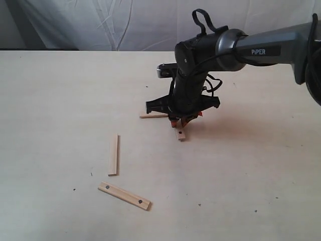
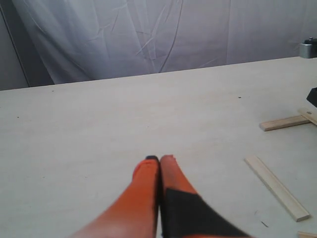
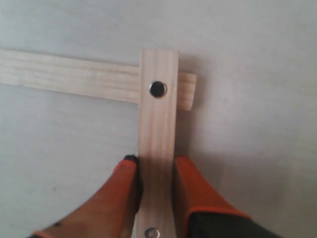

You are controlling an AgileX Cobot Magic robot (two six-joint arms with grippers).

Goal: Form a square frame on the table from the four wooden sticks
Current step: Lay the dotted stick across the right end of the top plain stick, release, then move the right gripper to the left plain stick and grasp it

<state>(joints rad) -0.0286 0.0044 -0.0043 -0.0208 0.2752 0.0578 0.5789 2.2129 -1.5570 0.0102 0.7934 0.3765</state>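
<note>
My right gripper (image 1: 180, 122) (image 3: 156, 161) points down at the table (image 1: 60, 100), shut on a dotted wooden stick (image 3: 157, 124) (image 1: 180, 134) with a finger pressed against each long edge. The far end of that stick lies across the end of a second stick (image 3: 69, 77) (image 1: 153, 116), forming one corner. A plain stick (image 1: 114, 154) (image 2: 277, 187) lies apart to the left. A fourth stick with a dark dot near each end (image 1: 124, 196) rests nearer the front. My left gripper (image 2: 159, 159) is shut on nothing above bare table and is out of the exterior view.
A white cloth backdrop (image 1: 125, 22) hangs behind the table's far edge. The right arm (image 1: 261, 47) reaches in from the right over the table's middle. Tiny dark specks mark the tabletop.
</note>
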